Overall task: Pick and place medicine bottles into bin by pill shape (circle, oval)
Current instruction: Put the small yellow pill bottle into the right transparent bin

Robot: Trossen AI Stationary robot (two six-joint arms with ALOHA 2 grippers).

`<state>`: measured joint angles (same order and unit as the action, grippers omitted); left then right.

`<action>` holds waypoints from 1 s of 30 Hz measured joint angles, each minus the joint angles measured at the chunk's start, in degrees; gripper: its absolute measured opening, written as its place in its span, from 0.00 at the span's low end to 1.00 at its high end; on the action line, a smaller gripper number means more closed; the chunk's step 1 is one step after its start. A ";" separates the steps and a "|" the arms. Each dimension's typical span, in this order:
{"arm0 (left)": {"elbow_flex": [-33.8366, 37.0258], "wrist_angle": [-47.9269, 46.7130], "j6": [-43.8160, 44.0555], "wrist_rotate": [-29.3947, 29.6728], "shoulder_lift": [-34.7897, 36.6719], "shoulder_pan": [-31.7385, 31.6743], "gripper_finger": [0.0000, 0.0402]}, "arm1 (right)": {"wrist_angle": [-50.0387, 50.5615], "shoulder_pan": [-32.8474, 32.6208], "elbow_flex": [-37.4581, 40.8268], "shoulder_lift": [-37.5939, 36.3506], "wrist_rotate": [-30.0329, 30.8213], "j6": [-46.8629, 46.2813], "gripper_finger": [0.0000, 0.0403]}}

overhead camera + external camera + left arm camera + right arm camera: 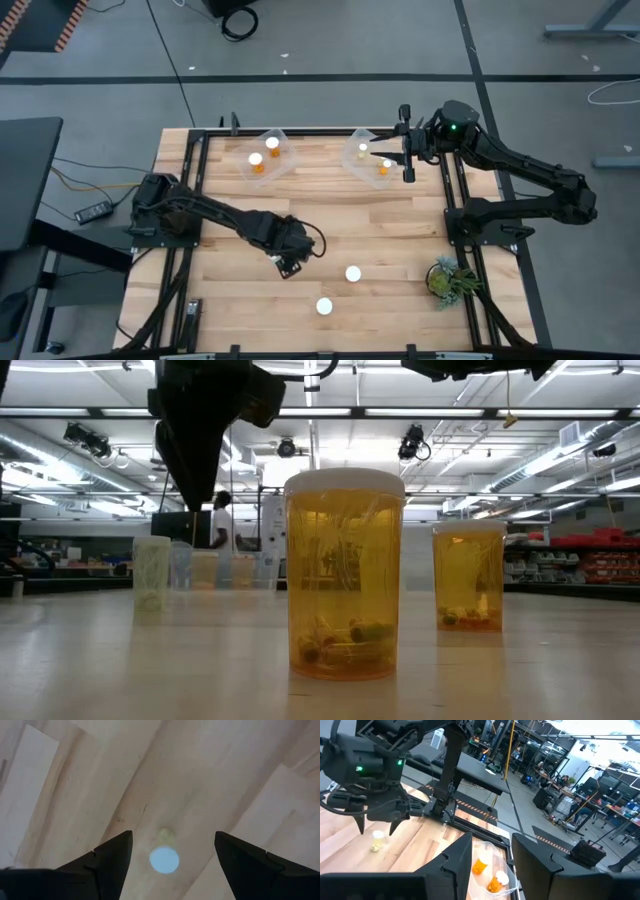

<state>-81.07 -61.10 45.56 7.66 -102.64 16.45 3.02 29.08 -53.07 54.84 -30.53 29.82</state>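
The left tool [170, 855], jaws wide, hangs directly over a white-capped bottle [164, 859]; next comes a straight descent. The right tool [392, 160], part-open and empty, waits above a bin [355, 155].

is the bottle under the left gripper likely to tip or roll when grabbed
The medicine bottle stands upright between the open left gripper fingers, so it probably won't roll. In the low view the nearest bottle is mostly empty, so such a bottle is likely light and might tip if one finger touches first. Smooth plastic may slip.
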 joint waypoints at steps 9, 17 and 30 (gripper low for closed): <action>3.31 2.55 -1.25 0.04 -2.55 0.61 0.72 | 0.43 0.00 0.01 0.01 0.01 -0.24 0.36; 10.70 8.26 0.64 -3.52 -2.57 1.20 0.72 | 0.43 0.00 0.01 -0.01 -0.01 -0.16 0.36; 17.28 15.76 3.38 -5.88 -2.55 1.18 0.63 | 0.38 0.00 0.01 0.01 0.01 -0.13 0.36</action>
<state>-63.79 -45.34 48.94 1.78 -105.19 17.63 3.40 29.08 -53.06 54.85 -30.52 29.69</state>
